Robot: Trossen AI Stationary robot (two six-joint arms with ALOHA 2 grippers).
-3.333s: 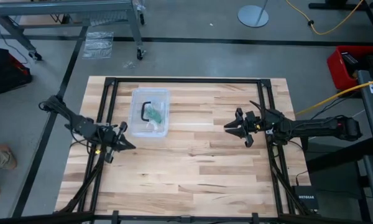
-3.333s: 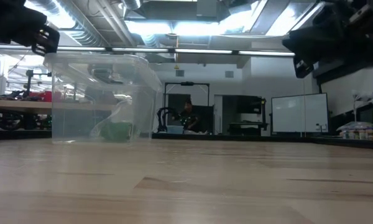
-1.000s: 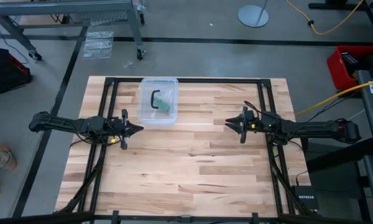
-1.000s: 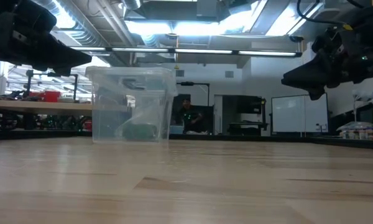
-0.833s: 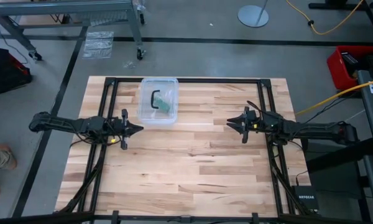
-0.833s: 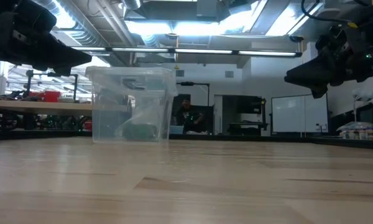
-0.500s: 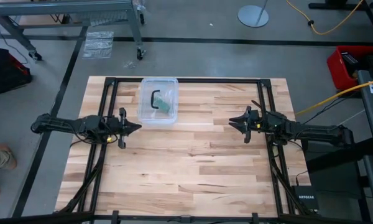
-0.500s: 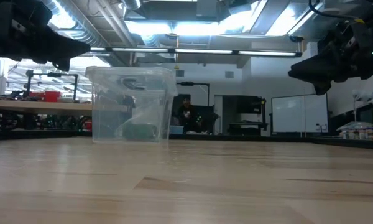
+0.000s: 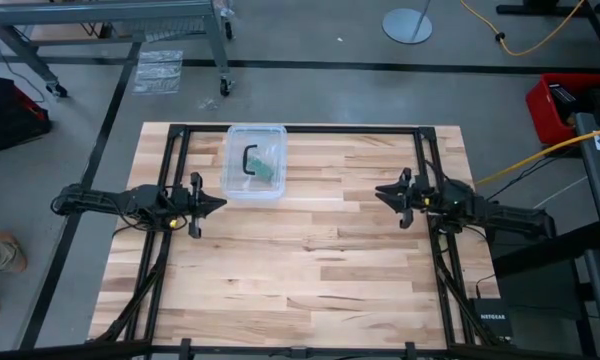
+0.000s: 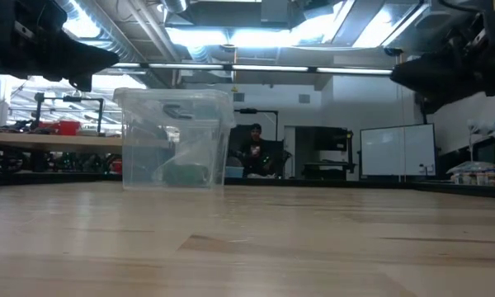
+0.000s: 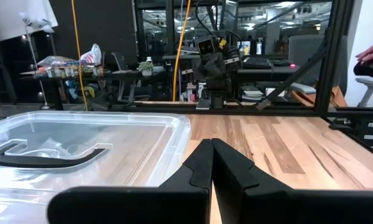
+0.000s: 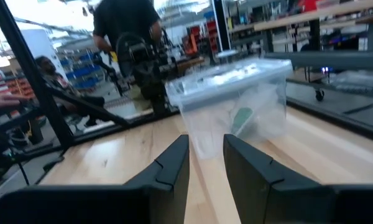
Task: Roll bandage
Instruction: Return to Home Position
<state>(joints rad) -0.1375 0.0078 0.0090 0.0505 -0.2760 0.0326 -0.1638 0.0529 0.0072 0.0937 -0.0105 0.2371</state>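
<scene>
The green bandage [image 9: 268,168] lies inside a closed clear plastic box [image 9: 253,162] with a black lid handle [image 9: 247,160], at the table's far side left of centre. It shows through the box wall in the low view [image 10: 180,175] and the right wrist view [image 12: 241,117], where it seems wrapped in clear film. My left gripper [image 9: 218,203] is shut and empty, above the table near the box's near left corner. My right gripper [image 9: 380,190] is slightly open and empty, above the table's right part, pointing at the box.
Black frame rails [image 9: 176,180] run along the table's left, far and right sides. The wood in the middle and near part of the table [image 9: 310,270] is bare. A person [image 10: 254,153] sits in the room beyond the table.
My right gripper has drawn back toward the table's right edge. My left gripper has moved a little toward the far side. The box and the bandage have shifted a little to the right and farther away.
</scene>
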